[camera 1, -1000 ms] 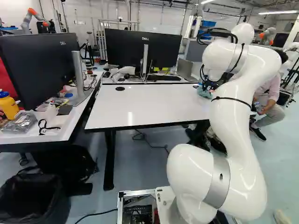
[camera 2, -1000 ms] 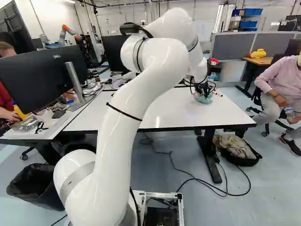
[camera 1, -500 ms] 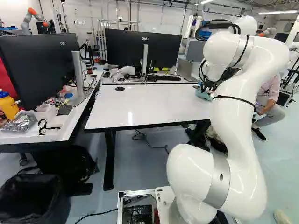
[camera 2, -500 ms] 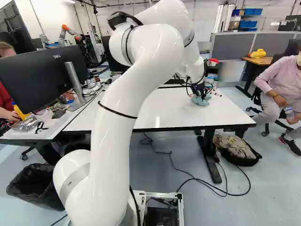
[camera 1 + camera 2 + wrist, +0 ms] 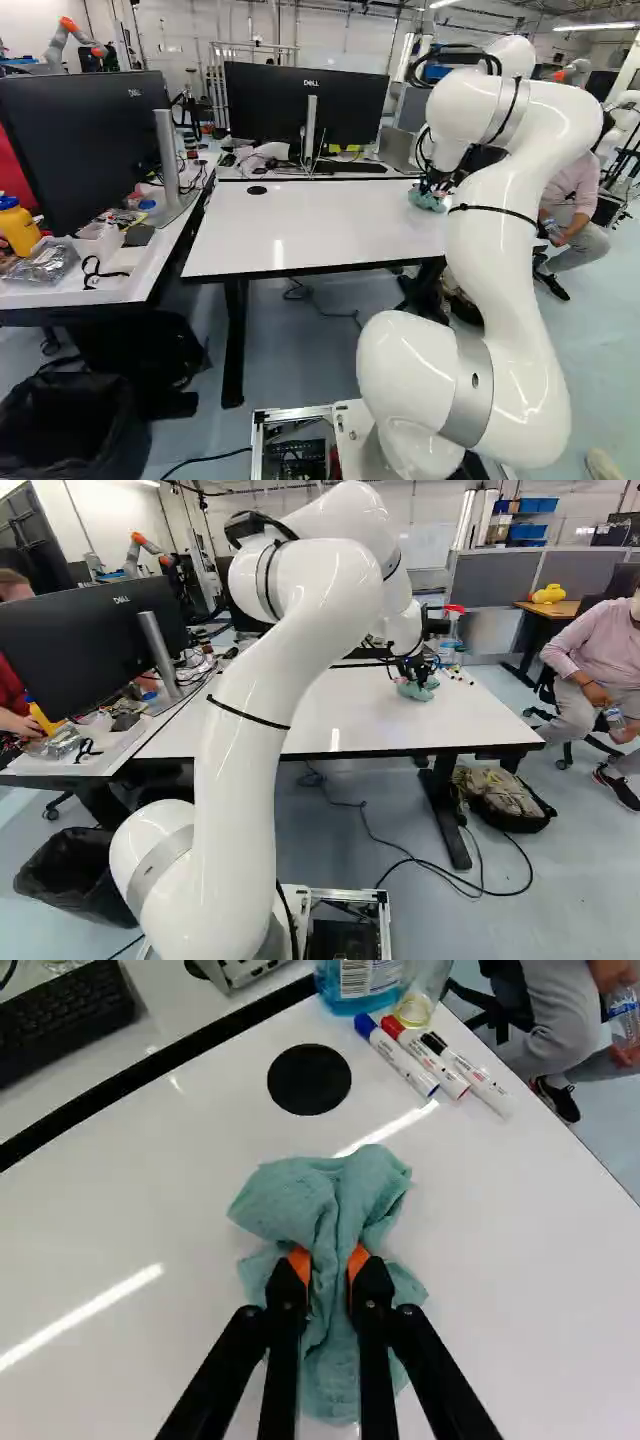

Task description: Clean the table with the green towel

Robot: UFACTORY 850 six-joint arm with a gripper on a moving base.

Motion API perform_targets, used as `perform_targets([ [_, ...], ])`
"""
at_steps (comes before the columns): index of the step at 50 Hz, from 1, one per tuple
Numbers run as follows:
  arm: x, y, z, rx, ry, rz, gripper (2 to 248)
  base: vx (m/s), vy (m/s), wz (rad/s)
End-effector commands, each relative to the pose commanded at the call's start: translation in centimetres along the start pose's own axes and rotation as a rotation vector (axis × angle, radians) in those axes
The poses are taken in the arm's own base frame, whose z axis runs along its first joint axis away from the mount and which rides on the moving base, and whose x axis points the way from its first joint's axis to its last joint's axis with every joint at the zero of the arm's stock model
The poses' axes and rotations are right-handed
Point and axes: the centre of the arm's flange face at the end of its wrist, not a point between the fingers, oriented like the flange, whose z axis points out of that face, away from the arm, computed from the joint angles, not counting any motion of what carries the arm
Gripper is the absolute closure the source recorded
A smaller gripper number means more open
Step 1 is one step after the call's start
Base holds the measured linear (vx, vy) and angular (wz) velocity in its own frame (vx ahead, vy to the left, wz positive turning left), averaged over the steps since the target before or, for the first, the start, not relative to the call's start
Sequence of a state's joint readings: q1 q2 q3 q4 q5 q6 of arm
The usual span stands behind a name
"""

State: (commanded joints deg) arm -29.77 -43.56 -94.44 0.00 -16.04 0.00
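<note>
1. Right base view: our gripper (image 5: pixel 415 675) clasps the green towel (image 5: pixel 416 693) on the white table (image 5: pixel 400 728), one o'clock from our lowest joint (image 5: pixel 220 942).
2. Wrist view: our orange pads (image 5: pixel 301 1264) pinch its folds; three markers (image 5: pixel 430 1061) lie at one o'clock.

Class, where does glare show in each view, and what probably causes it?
Wrist view: two bright streaks on the glossy tabletop, one between the green towel and the markers. Left and right base views: a small glint on the tabletop, highlights on the white arm. Probably overhead lights.
</note>
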Motion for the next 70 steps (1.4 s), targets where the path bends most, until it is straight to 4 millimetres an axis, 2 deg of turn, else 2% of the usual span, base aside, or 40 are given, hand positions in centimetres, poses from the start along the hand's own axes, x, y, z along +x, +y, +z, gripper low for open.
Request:
perform_targets([
  [19, 2.2, -0.9, 2.0, 0.007, 0.037, -0.009, 191, 0.0, 0.0, 0.0],
  [40, 3.5, 2.0, 3.4, -0.015, 0.063, 0.021, 191, 0.0, 0.0, 0.0],
  [53, 3.2, 4.4, 3.1, -0.033, 0.059, 0.045, 191, 0.0, 0.0, 0.0],
  [70, 1.4, 5.4, 1.3, -0.041, 0.025, 0.058, 191, 0.0, 0.0, 0.0],
])
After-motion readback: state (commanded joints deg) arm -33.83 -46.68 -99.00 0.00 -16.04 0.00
